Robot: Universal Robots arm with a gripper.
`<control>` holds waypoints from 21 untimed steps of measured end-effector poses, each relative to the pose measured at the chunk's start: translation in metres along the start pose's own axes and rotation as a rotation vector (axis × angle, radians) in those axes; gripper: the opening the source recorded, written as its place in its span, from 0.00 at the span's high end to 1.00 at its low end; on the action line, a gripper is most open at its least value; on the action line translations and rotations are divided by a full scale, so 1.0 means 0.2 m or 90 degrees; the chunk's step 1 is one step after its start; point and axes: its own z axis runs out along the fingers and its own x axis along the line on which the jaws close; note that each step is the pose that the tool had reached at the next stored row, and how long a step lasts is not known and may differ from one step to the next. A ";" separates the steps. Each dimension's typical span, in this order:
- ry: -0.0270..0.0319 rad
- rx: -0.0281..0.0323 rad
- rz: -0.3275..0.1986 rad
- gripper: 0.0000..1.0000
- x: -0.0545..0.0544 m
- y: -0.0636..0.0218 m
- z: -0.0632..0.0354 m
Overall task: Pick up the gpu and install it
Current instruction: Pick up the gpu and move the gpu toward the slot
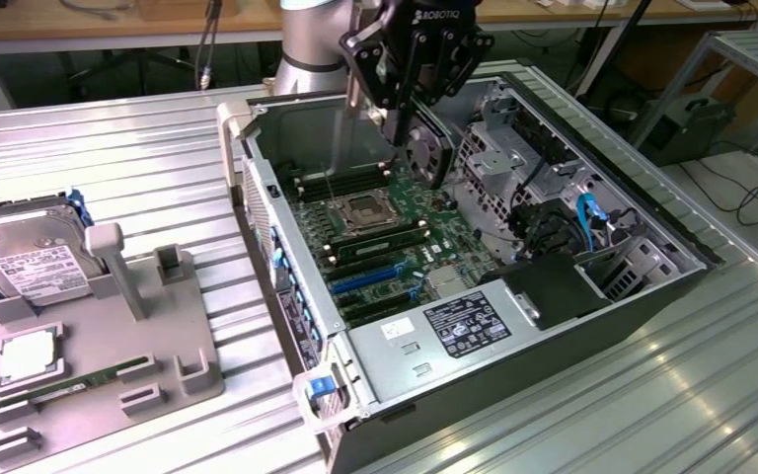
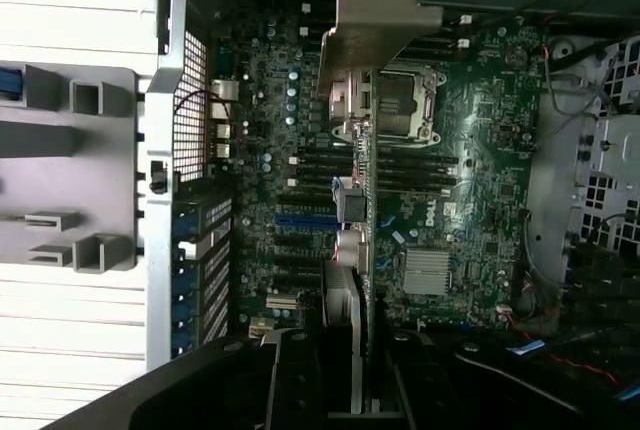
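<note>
The gpu (image 1: 428,156) hangs edge-on over the open computer case (image 1: 655,286), dark fan side facing the exterior view's left. My gripper (image 1: 403,120) is shut on its top edge. It hovers above the motherboard (image 1: 379,232), near the CPU socket (image 1: 356,209), not touching the board. In the wrist view the gpu (image 2: 356,250) runs as a thin strip up the middle, and its silver end bracket (image 2: 372,20) points away from me. My gripper (image 2: 350,390) clamps the card between dark fingers (image 2: 290,380). The blue slots (image 1: 363,280) lie below and nearer the case front.
A grey parts fixture (image 1: 103,365) on the exterior view's left carries a silver hard drive (image 1: 27,259), a CPU (image 1: 31,357) and a RAM stick (image 1: 66,387). Inside the case are a power supply (image 1: 465,326), drive cages (image 1: 504,148) and blue cables (image 1: 587,219).
</note>
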 end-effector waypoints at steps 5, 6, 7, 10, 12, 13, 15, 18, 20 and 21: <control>0.0000 0.0000 0.000 0.72 -0.04 -0.002 0.001; 0.0000 -0.0001 0.000 0.72 -0.04 -0.003 0.002; 0.0000 0.0000 0.000 0.72 -0.05 -0.003 0.002; 0.0000 0.0000 0.000 0.72 -0.07 -0.004 0.002; 0.0000 0.0000 0.000 0.72 -0.08 -0.005 0.003; 0.0000 0.0000 0.000 0.72 -0.08 -0.005 0.003; 0.0001 0.0001 0.000 0.72 -0.10 -0.006 0.004; -0.0001 -0.0001 0.000 0.72 -0.13 -0.008 0.007; 0.0000 0.0000 0.000 0.72 -0.14 -0.008 0.009; 0.0000 0.0000 0.000 0.72 -0.14 -0.008 0.010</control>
